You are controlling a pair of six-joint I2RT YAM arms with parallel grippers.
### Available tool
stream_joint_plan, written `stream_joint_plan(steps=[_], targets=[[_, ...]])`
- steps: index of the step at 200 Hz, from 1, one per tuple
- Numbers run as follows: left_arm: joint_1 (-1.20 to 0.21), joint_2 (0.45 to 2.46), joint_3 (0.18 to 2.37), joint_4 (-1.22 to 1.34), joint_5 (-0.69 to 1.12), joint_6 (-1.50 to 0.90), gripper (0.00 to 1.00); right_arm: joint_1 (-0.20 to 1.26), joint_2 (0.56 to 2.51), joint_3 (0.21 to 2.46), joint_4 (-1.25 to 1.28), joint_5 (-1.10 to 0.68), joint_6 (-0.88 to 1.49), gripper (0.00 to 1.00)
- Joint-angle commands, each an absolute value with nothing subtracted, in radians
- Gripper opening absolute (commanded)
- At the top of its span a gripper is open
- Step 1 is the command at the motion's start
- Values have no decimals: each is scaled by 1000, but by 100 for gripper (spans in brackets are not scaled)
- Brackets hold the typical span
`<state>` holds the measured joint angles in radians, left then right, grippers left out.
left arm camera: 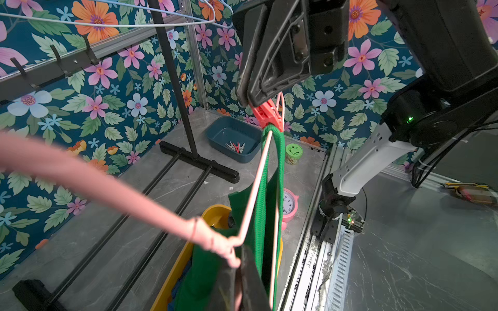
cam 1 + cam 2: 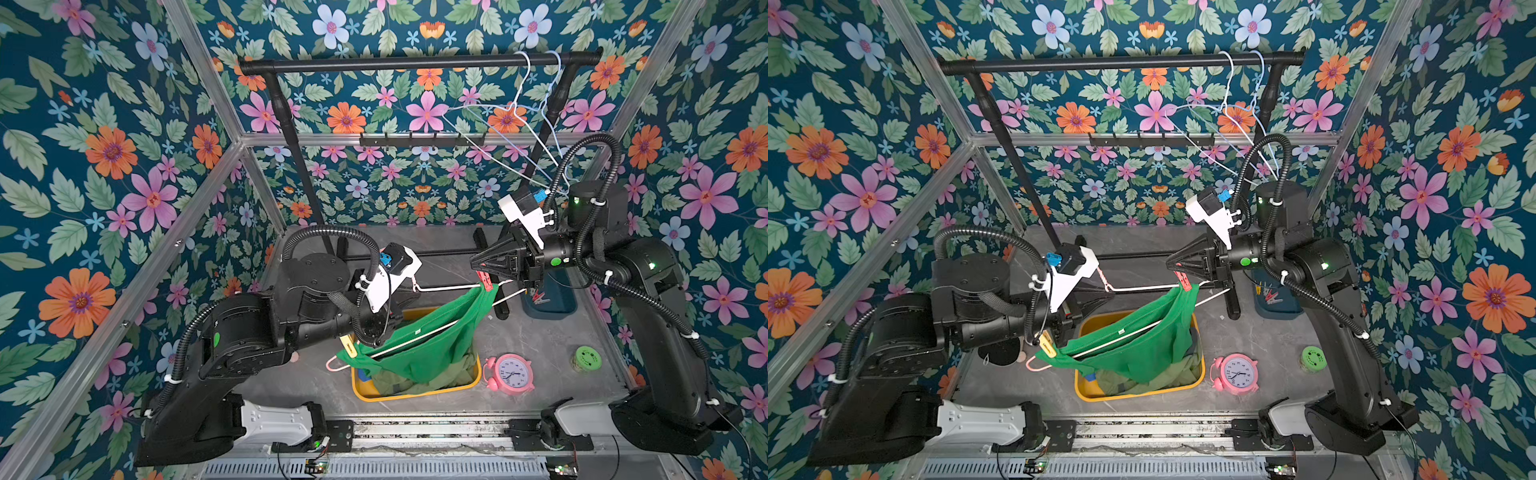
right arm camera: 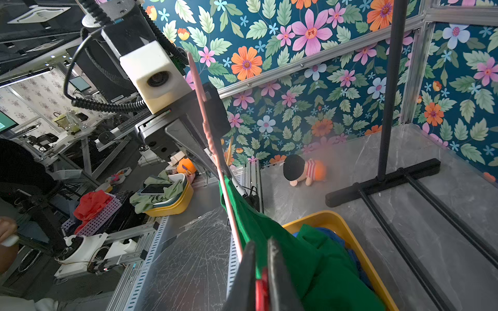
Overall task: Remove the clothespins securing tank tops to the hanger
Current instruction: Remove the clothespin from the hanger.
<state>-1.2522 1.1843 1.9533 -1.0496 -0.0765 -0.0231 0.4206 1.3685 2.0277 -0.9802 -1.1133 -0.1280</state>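
With the left hand (image 1: 239,269) clenched on the hanger (image 2: 446,287), the right hand (image 2: 477,263) grips the red clothespin (image 2: 484,284) pegging the green tank top (image 2: 424,349) to its shoulder; pulling it half-opened could snag the knit

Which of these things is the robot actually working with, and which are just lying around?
Job: red clothespin, yellow clothespin, green tank top, pink hanger, blue tray holding loose pins, yellow bin.
Lying about: pink alarm clock, green jar, plush doll.
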Motion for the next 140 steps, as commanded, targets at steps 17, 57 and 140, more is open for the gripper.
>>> stream_joint_plan(steps=[17,57,140], targets=[[-1253,1184,1954,-1021,-78,-26,0,421,1353,2013,-909,-1120,-96,0],[-1253,1188,1953,-1023,-75,-32,0,422,1348,2011,-880,-1127,-75,0],[-1253,1192,1949,-1017,-73,-33,0,422,1318,1997,-771,-946,-10,0]])
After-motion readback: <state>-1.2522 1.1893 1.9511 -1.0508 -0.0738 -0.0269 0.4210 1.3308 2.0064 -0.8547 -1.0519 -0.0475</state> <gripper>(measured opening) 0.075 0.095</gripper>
